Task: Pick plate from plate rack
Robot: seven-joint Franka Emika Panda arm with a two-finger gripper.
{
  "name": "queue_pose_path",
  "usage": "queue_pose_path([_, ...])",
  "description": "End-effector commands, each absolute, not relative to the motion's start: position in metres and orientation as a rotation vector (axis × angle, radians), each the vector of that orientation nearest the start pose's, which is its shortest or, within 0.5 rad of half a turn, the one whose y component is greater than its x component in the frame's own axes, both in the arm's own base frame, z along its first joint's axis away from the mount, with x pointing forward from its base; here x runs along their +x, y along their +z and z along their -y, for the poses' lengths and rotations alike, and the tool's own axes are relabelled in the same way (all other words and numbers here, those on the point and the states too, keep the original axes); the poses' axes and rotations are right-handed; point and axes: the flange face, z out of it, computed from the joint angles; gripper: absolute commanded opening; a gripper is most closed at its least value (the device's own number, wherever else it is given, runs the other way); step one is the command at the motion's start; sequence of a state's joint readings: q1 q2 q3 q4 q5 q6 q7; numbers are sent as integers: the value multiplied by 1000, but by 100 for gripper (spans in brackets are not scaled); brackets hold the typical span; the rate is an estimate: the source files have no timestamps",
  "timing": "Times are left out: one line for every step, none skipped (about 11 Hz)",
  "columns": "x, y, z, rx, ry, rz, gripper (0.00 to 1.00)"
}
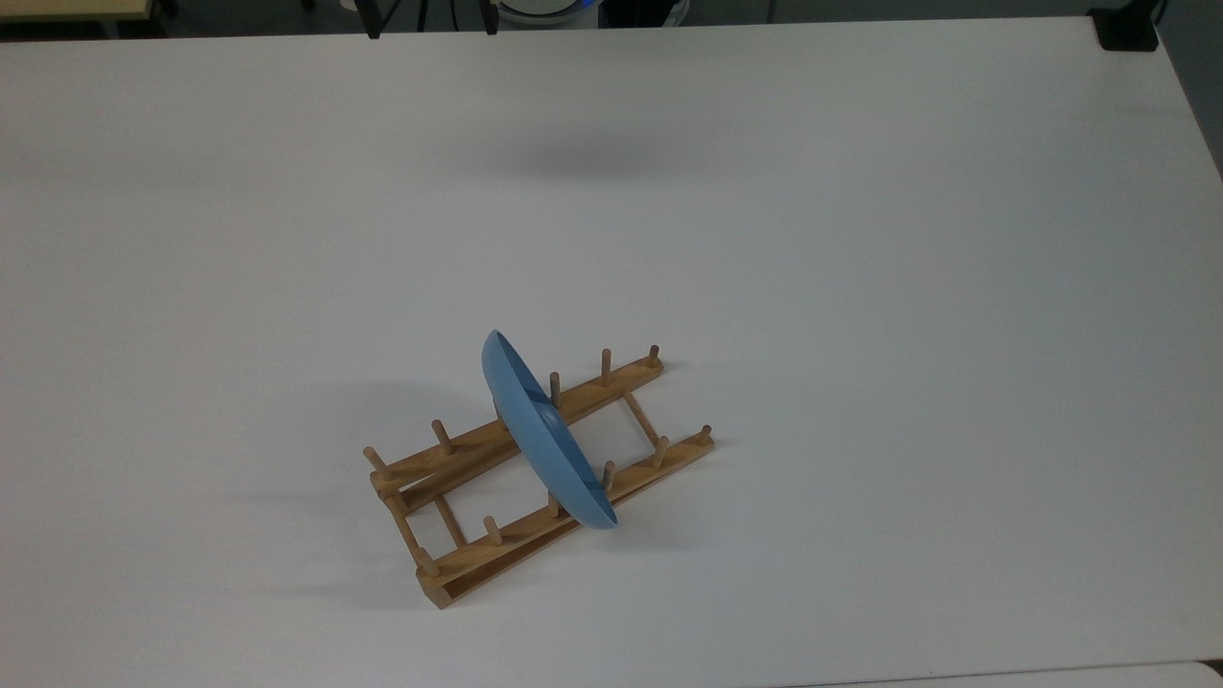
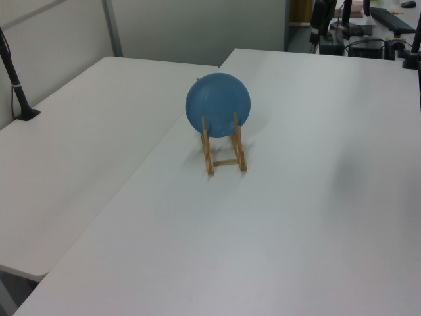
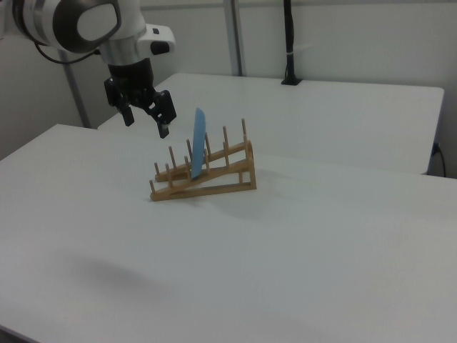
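Plate (image 1: pixel 545 430) stands on its edge between the pegs near the middle of the plate rack (image 1: pixel 535 478), so nothing is picked yet. Gripper (image 3: pixel 146 121) hangs open, probably well above the white table (image 1: pixel 860 287). Only pegs hem the plate in.

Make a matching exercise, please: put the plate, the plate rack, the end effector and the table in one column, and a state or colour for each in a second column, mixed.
Column 1:
1. plate
2. plate rack
3. end effector
4. table

Column 2:
a. light-brown wood with upright pegs
b. white, flat surface
c. open, in the air beside the rack
d. light blue, standing on edge between pegs

Pairs: 1-d, 2-a, 3-c, 4-b
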State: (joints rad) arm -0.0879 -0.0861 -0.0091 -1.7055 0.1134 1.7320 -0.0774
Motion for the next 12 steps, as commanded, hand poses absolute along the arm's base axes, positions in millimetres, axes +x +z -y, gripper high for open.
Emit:
queue_pose_path([537,626,46,-3043,-164,-39,100])
queue_pose_path([538,628,46,-3043,-171,-39,100])
queue_pose_path([539,627,47,-3043,-171,-41,100])
queue_pose_path([540,627,46,-3043,-173,-37,100])
queue_pose_path([541,625,46,-3043,-166,-39,100])
queue_pose_path([541,625,46,-3043,-166,-40,100])
queue_pose_path([541,625,46,-3043,-166,-40,100])
queue_pose_path([541,625,46,-3043,-164,-37,100])
queue_pose_path([541,625,46,-3043,-161,-37,100])
queue_pose_path([541,625,46,-3043,-164,-37,100])
queue_pose_path([541,625,46,-3043,-164,-37,100])
queue_pose_path([540,625,46,-3043,-161,-39,100])
